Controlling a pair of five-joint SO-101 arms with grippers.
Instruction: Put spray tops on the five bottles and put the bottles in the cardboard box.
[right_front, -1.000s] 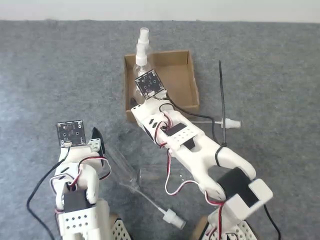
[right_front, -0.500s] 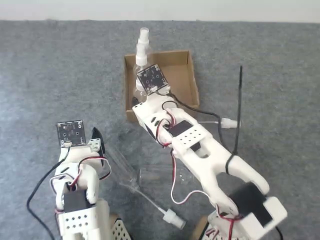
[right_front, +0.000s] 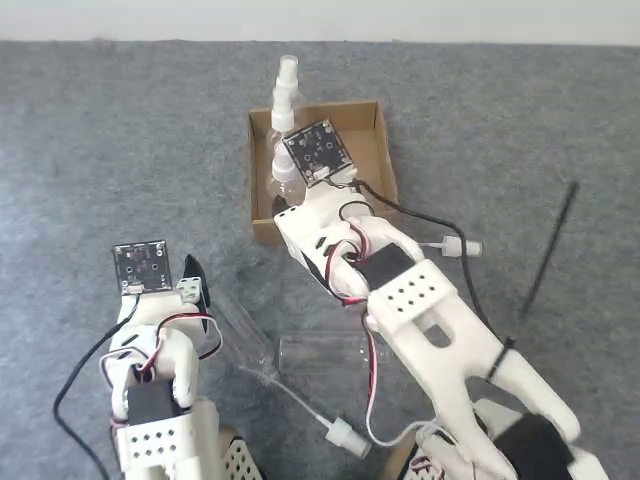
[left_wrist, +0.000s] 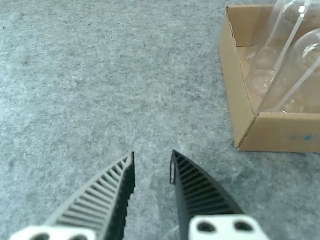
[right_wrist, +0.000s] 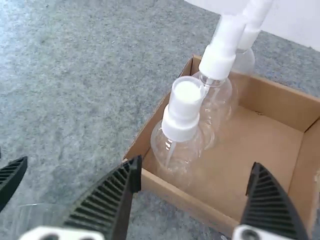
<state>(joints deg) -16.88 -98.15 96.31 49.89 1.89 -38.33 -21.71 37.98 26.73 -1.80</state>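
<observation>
Count of bottles: 5. Count of spray tops: 5, with 3 fitted and 2 loose.

In the box (right_front: 362, 140): 3 bottles, upright, in a row along one wall, each with a spray top on.
- front bottle (right_wrist: 182, 132), nearest the box's near wall
- middle bottle (right_wrist: 216, 85), right behind it
- rear bottle (right_wrist: 244, 60), partly hidden by the middle one

On the tabletop (right_front: 120, 150): 2 bottles, both on their sides, neither with a top.
- flat bottle (right_front: 320, 352), lying crosswise between the two arms
- slanted bottle (right_front: 240, 328), just beside the left arm

Loose tops: 2, both on the tabletop outside the box.
- near top (right_front: 347, 437) lies by the arm bases. Its tube runs toward the slanted bottle's neck; whether the end sits inside the neck cannot be told.
- far top (right_front: 461, 247) lies just beside the right arm, its tube pointing toward that arm.

Right gripper (right_wrist: 196, 165): fingers spread wide, nothing held. It hangs over the box's near wall, with the front bottle just ahead of the gap. Neither finger touches a bottle.

Left gripper (left_wrist: 151, 155): fingers parted by a narrow gap, nothing between them. It is over bare tabletop, with a corner of the box near.
</observation>
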